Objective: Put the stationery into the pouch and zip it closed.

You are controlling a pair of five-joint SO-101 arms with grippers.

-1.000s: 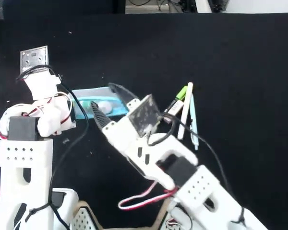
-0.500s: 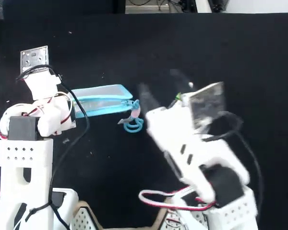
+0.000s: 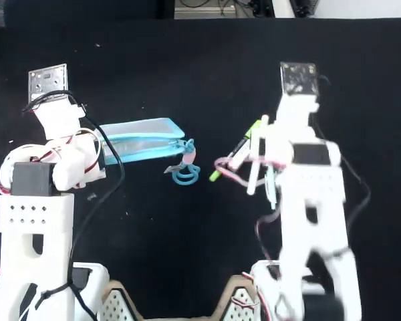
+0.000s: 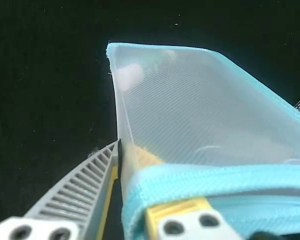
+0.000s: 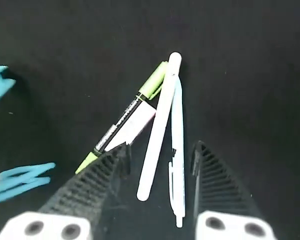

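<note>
Pinching turquoise pouch [image 4: 200, 115] edge w/ L gripper [image 4: 121, 150]; hovering w/ R gripper [image 5: 161, 147], jaws part open, over white pens [image 5: 160, 125] & green marker [image 5: 151, 86] on black table [image 3: 187, 67], apart from pouch.

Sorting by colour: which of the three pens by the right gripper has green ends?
The dark-barrelled pen with green at both ends, lying nearest the pouch. The white pen and the pale clip pen beside it show no green.

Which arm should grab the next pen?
Right. Its open gripper is directly over the pens, with the white ones between its jaws. The left gripper is shut on the pouch edge and sits farther from the pens.
</note>
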